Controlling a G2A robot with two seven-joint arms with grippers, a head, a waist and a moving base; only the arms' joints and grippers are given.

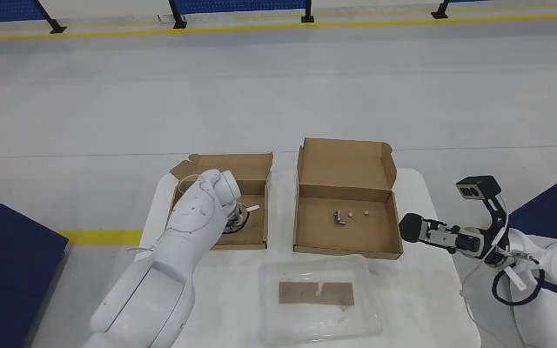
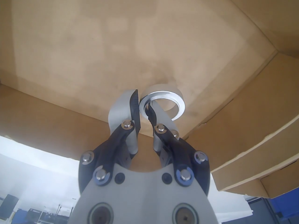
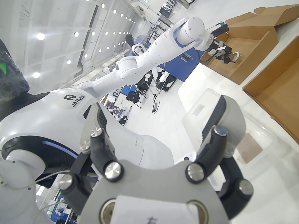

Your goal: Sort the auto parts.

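A silver metal ring (image 2: 163, 99) hangs low over the floor of the left cardboard box (image 1: 252, 187). My left gripper (image 2: 142, 103) is shut on the ring's wall, with one finger inside the ring and the other outside. The top view places this gripper (image 1: 233, 222) inside the left box, and the right wrist view picks out the ring (image 3: 236, 55) at its tip. My right gripper (image 3: 163, 117) is open with nothing in it, and it stays by the table's right edge (image 1: 409, 228). A few small metal parts (image 1: 341, 216) lie in the right cardboard box (image 1: 348, 242).
A clear plastic tray (image 1: 287, 317) with a brown card (image 1: 316, 293) inside sits at the front of the white table (image 1: 418, 287). Both boxes have raised lids and flaps at the back. A blue cabinet (image 1: 26, 261) stands left of the table.
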